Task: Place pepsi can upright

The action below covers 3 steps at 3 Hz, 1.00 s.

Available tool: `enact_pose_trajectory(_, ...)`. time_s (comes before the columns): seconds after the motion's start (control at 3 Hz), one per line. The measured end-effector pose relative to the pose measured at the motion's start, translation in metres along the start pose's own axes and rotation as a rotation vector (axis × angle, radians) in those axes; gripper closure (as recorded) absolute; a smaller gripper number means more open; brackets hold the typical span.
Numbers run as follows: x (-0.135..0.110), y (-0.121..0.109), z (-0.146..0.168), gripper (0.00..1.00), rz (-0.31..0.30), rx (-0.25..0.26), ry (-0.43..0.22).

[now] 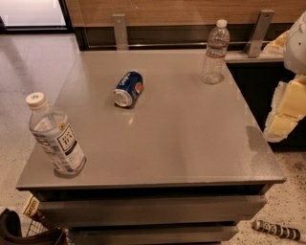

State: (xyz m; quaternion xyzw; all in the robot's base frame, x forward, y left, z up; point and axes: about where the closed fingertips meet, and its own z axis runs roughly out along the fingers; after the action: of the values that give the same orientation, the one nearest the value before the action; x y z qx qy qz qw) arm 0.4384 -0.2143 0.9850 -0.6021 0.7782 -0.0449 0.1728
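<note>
1. Grey laminate tops the table [181,143], which fills most of the view. Below its front edge at the lower left sits a dark wire basket [21,230], cut off by the frame, so its contents are hard to make out. A black-and-white striped cylinder [277,230] lies on the speckled floor at the lower right.
2. Near bottle [55,139]: clear plastic, white cap, black-and-white label, upright at the table's front-left corner.
3. Gripper [287,112]: pale yellow and white, hanging beyond the table's right edge and off the tabletop. It is partly cut off by the frame, and it is open.
4. Pepsi can [128,89]: blue, lying on its side a little left of the table's middle, with one silver end turned toward the camera (the logo faces up and to the right). It is well apart from the gripper, with a broad stretch of bare tabletop between them, and nothing touches it.
5. Far bottle [215,52]: clear, white-capped, upright near the back-right corner.
6. Count on the table: one can and two bottles, all well apart from one another.
7. Two grey metal brackets, a left one [119,31] and a right one [258,33], rise behind the table against a wood-panelled wall [167,12].
</note>
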Motion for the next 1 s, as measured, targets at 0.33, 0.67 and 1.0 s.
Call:
enact_pose_trajectory(0.33, -0.001, -0.002, -0.001, 0.00, 0.004, 0.005, -0.005)
enact_pose_trajectory(0.67, -0.001, -0.025, -0.009, 0.00, 0.071, 0.055, -0.063)
enact_pose_trajectory(1.0, -0.015, -0.059, 0.004, 0.00, 0.281, 0.061, -0.232)
